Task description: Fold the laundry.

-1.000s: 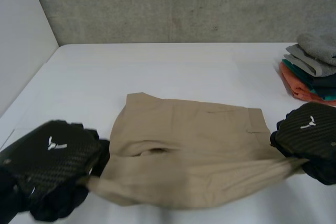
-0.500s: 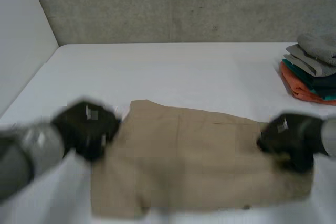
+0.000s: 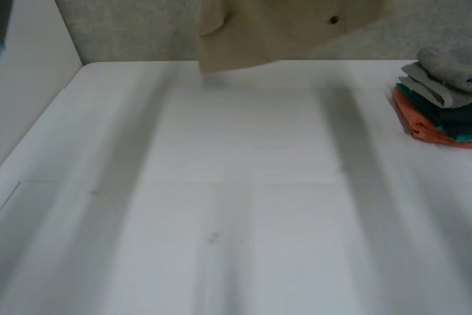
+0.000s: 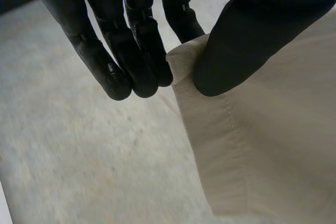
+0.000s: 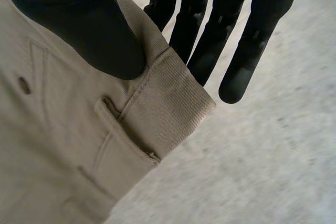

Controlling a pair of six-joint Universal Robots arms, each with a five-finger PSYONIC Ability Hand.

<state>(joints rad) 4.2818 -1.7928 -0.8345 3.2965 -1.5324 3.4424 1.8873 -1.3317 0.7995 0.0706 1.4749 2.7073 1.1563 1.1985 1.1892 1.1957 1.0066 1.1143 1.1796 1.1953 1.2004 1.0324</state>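
Note:
A pair of tan shorts (image 3: 295, 12) hangs high above the far part of the white table (image 3: 236, 204), its lower edge free in the air. In the left wrist view my left hand (image 4: 131, 56) pinches a corner of the tan shorts (image 4: 262, 150) between its thumb and fingers. In the right wrist view my right hand (image 5: 105, 35) pinches the waistband corner of the shorts (image 5: 79, 145), thumb pressed on the cloth near a belt loop and a button. Both hands are shut on the cloth.
A stack of folded clothes (image 3: 439, 97), grey over teal and orange, lies at the table's right edge. A grey wall stands behind the table, and a white wall runs along its left side.
The shorts have gone from being held with their near edge raised over the table to hanging high in the air. Both hands rose with them, up and away from the table.

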